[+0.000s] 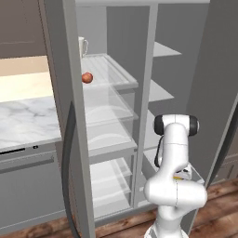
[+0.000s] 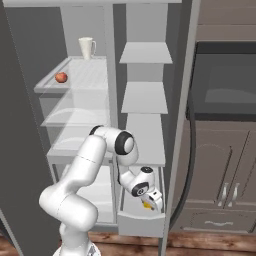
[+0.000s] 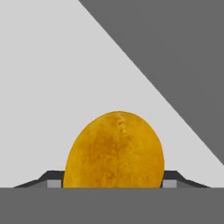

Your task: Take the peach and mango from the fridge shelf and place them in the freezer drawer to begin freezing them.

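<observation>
No legible writing or labels anywhere. The gripper (image 2: 150, 202) is clamping the mango (image 3: 114, 151) between its fingertips, hanging low over the open freezer drawer (image 2: 141, 220) at the bottom right of the fridge. The peach (image 2: 61, 77) is sitting near the front edge of the ridged fridge shelf (image 2: 90, 72), well above the gripper. A white mug (image 2: 87, 48) is standing at the shelf's back.

A glossy white arm (image 2: 75, 180) of rounded segments with dark joints.
</observation>
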